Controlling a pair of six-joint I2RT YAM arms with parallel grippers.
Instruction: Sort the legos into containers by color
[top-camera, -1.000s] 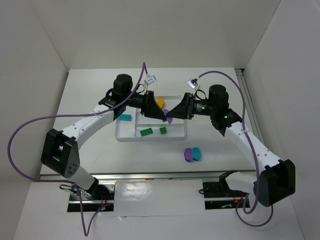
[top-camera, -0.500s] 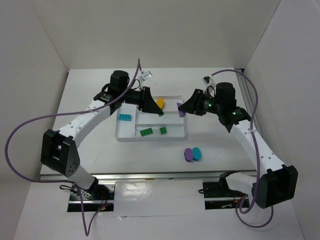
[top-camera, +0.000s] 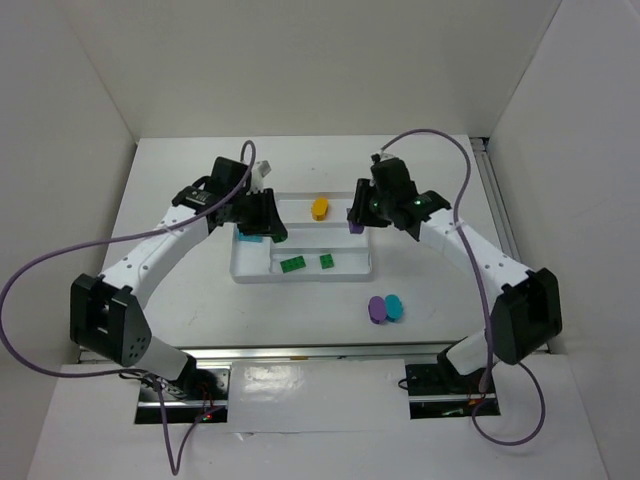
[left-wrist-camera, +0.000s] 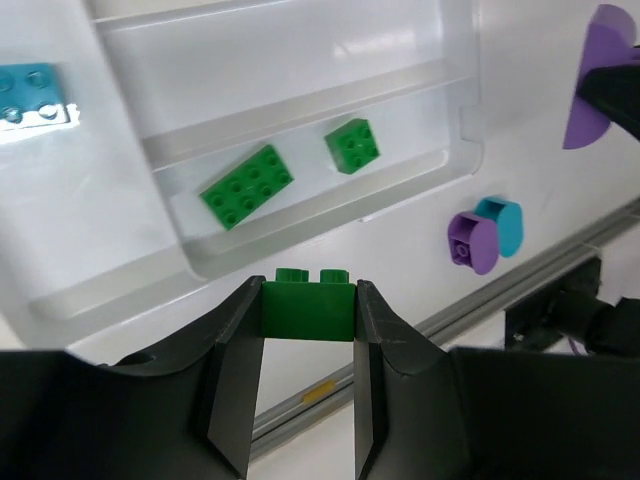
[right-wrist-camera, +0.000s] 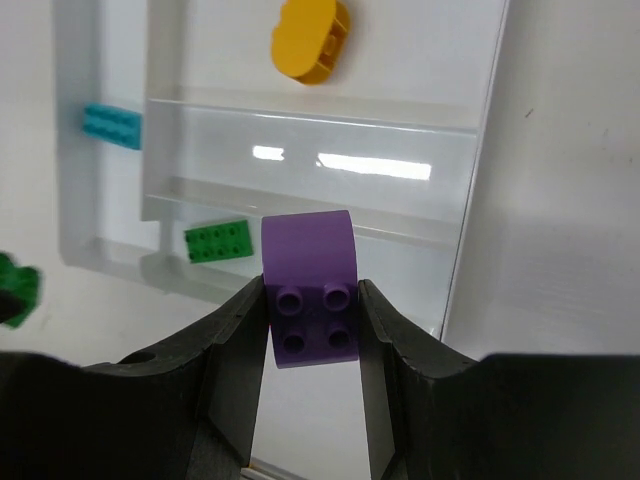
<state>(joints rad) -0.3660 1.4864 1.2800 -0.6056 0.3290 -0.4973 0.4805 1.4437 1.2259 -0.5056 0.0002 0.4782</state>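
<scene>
Lower right of the tray (top-camera: 300, 280), the purple oval (top-camera: 376, 310) and teal oval (top-camera: 396, 306) lie touching on the desk (top-camera: 300, 312). They have not moved in the last second, nor have the green bricks (top-camera: 293, 264) in the tray's nearest section. The claws were nose to nose over the tray's middle and have since drawn apart. The left claw (top-camera: 268, 228) is now over the tray's left end and the right claw (top-camera: 355, 222) over its right end. The yellow oval (top-camera: 320, 207) in the far section, half covered before, shows whole.

The left claw is closed narrowly on a third green brick (left-wrist-camera: 308, 312), its fingers pressing two opposite sides. The right claw pinches a purple brick (right-wrist-camera: 310, 290) the same way.

From above, the left claw hides part of its own brick and part of the teal brick (left-wrist-camera: 35, 95). In the left wrist view, the left edge of the frame cuts that teal brick off. The purple brick shows only as a sliver under the right claw.
</scene>
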